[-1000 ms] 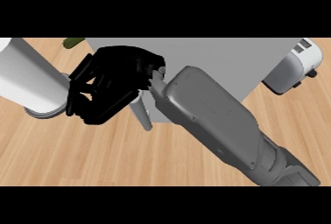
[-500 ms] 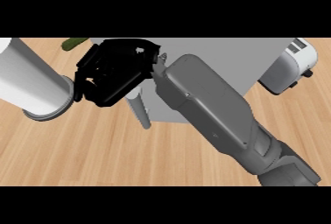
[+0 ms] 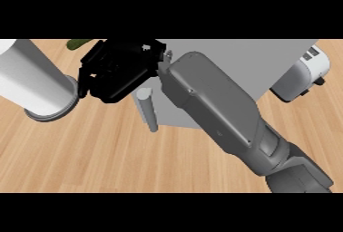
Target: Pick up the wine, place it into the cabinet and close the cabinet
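Note:
My right hand (image 3: 119, 69) shows at the upper left, on the end of the grey forearm that comes in from the lower right. Its fingers are bent and curled, lying against the left edge of the grey cabinet (image 3: 268, 56). Nothing shows in the hand. Just below the hand, a pale grey bar handle (image 3: 148, 109) hangs on the cabinet's door edge. No wine bottle can be made out. A small olive-green thing (image 3: 77, 44) peeks out at the top left, and I cannot tell what it is. My left hand does not show.
A large white cylinder (image 3: 36, 81) stands on the wooden counter (image 3: 100, 158) at the left, close to my hand. A white appliance (image 3: 305, 74) sits at the right edge, beyond the cabinet.
My right hand has moved up and to the right and its fingers are still curled. The bar handle has stayed in about the same place.

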`<state>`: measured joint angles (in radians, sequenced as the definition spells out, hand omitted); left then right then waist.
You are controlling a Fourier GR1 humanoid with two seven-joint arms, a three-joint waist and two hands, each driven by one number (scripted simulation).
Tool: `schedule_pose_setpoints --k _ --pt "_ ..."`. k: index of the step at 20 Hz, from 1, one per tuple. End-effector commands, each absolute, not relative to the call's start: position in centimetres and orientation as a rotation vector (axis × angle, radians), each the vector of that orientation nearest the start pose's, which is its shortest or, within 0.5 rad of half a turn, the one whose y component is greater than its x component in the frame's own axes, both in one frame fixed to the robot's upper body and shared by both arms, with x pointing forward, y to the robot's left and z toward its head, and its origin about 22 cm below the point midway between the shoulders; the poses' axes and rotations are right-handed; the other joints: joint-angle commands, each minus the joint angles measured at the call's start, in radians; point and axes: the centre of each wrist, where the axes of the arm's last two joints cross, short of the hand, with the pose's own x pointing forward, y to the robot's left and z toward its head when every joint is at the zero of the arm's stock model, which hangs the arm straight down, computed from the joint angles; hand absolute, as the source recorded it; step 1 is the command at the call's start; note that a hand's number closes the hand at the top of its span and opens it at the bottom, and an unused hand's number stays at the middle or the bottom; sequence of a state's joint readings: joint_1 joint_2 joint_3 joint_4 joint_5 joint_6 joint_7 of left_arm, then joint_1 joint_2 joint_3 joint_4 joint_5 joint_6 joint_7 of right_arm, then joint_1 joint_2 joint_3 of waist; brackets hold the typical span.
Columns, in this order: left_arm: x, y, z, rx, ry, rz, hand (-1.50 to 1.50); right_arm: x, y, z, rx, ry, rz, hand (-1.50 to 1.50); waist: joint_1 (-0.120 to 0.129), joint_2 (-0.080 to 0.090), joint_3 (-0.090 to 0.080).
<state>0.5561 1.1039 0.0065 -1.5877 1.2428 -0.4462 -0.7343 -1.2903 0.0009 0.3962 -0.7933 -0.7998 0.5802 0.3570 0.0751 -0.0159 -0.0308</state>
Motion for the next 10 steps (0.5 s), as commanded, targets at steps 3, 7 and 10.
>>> schedule_pose_setpoints --k 3,7,10 --pt "12.4 46.4 8.6 -0.345 -1.893 0.15 -1.5 43.9 -6.5 20.9 0.795 -1.391 0.788 1.5 -0.037 0.036 0.03" --pt "12.9 46.3 9.1 -0.335 -1.874 0.121 -1.5 43.9 -6.3 20.4 0.757 -1.428 0.745 1.5 -0.059 0.036 0.031" --pt "12.8 46.0 8.7 -0.353 -1.867 0.108 -1.5 43.9 -5.5 21.6 0.748 -1.463 0.731 1.5 -0.048 0.034 0.028"
